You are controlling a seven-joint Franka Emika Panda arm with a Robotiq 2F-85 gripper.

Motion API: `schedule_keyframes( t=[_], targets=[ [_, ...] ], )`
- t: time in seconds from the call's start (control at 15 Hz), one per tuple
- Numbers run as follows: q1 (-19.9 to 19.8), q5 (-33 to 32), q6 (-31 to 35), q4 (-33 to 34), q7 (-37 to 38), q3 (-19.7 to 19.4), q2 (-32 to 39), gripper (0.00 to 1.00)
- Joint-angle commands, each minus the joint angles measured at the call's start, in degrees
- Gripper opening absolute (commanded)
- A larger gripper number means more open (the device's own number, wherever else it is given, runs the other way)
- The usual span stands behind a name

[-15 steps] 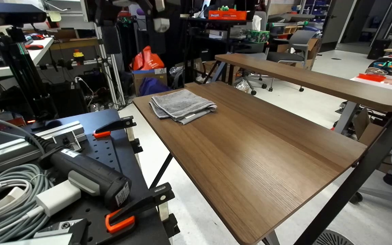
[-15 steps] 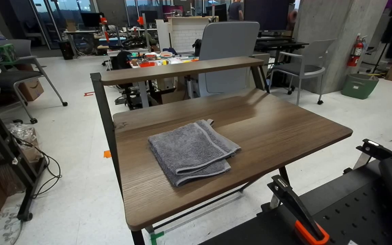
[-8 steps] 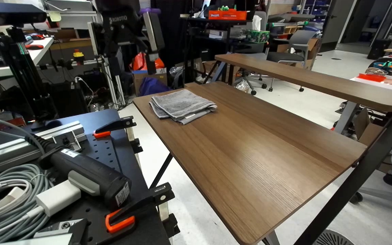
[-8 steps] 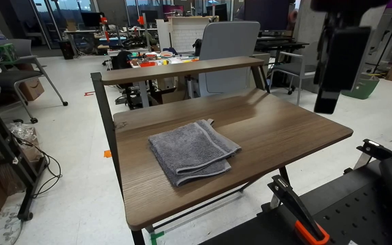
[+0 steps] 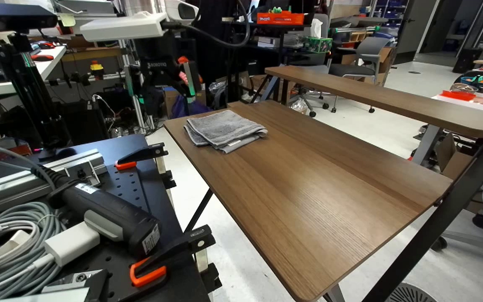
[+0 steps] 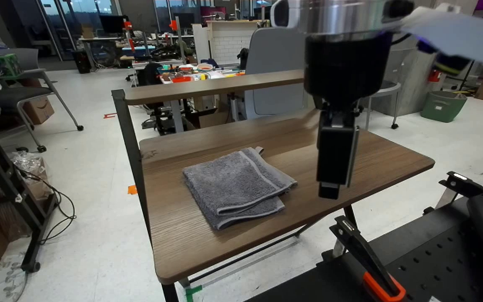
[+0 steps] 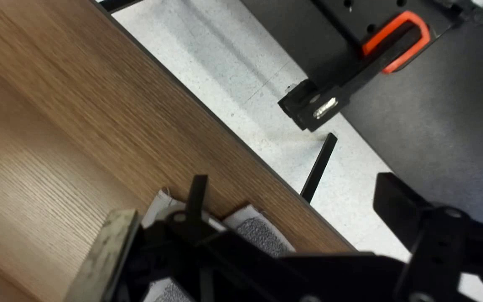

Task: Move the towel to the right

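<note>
The towel (image 5: 224, 129) is a folded grey cloth lying flat on the brown wooden table; it also lies there in an exterior view (image 6: 235, 180). My gripper (image 5: 167, 108) is open and empty in the air near the table's end beside the towel. In an exterior view my gripper (image 6: 328, 191) appears to the right of the towel, apart from it. In the wrist view the fingertips of my gripper (image 7: 292, 186) are wide apart, one over the table and one past its edge. The towel (image 7: 260, 235) shows there partly, mostly hidden behind the gripper.
The table (image 5: 304, 193) has a raised shelf (image 6: 220, 87) along one long side. A black perforated bench (image 5: 141, 184) with orange-handled clamps (image 5: 149, 274) stands across a gap of floor. A handheld black tool (image 5: 107, 212) and coiled cables (image 5: 15, 239) lie on the bench.
My gripper has come into fuller view and lower, near the table's end. In an exterior view it has moved left toward the towel. It stays open; the towel has not moved.
</note>
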Motion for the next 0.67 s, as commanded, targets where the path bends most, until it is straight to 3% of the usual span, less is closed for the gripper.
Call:
schedule_keyframes(
  t=[0.0, 0.6],
  targets=[
    [1.23, -4.22, 2.64, 6.67, 4.53, -0.89, 7.07, 1.0],
    [5.42, -2.68, 1.41, 23.24, 9.03, -3.29, 21.96, 1.0]
  ],
)
